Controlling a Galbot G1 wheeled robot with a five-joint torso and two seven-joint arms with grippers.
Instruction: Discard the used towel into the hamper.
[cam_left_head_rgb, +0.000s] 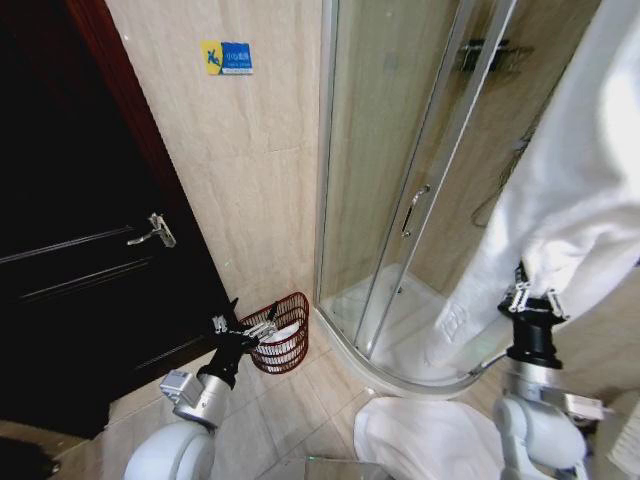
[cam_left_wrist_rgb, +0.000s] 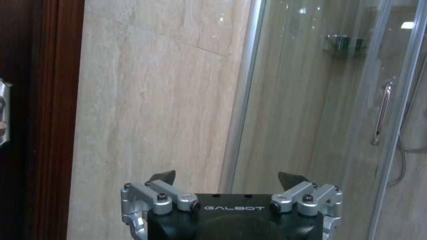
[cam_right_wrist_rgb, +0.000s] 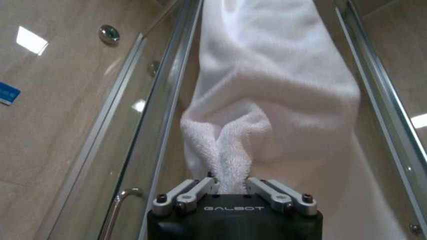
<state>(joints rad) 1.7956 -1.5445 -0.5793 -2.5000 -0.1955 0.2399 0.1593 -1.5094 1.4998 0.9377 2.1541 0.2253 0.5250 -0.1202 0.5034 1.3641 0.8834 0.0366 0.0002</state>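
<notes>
Shower enclosure seen ahead, glass door open. White towel hung high at right, lower fold pinched between closed fingers of right gripper; bunched pleat seen clamped in right wrist view. Hamper set on floor by wall, left of shower, well apart from towel. Left gripper held well above hamper, fingers apart, nothing held. Judgement: towel best pulled down steadily until freed, grip kept firm, trailing cloth kept clear of floor mat.

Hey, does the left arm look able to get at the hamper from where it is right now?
Probably yes. The left pincer, open and holding nothing, sits well above the hamper and would have to come down to it. The right pincer is off to the side, shut on the towel.
</notes>
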